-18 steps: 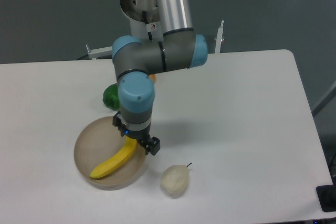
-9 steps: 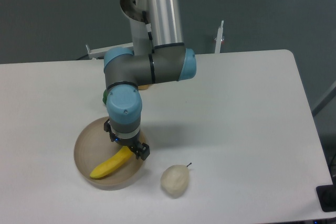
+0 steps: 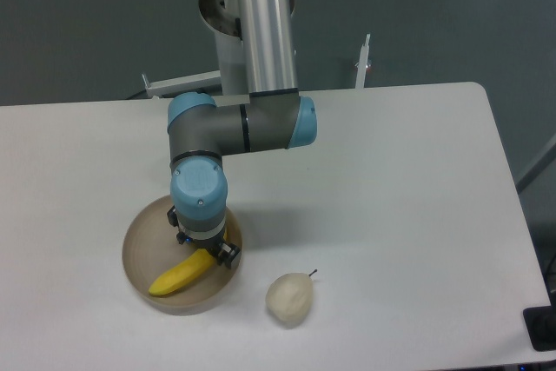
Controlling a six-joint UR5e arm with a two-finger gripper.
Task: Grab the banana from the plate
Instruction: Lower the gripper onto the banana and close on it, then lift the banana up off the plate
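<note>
The bright-yellow banana [image 3: 178,274] lies in the round beige plate [image 3: 139,245] at the table's front left. My gripper [image 3: 203,246] hangs straight down over the banana's upper right end, low inside the plate. Its fingers straddle that end, one finger [image 3: 229,254] showing at the right. The fingertips are not closed on the banana. The banana's left end rests on the plate.
A pale whitish pear [image 3: 288,299] with a stem lies on the table just right of the plate. The white table's front edge runs close below the plate and pear. The arm's base stands behind the table's far edge.
The gripper has moved left and down along the banana into the plate. The green object behind the plate is now hidden by the arm. The banana has not moved.
</note>
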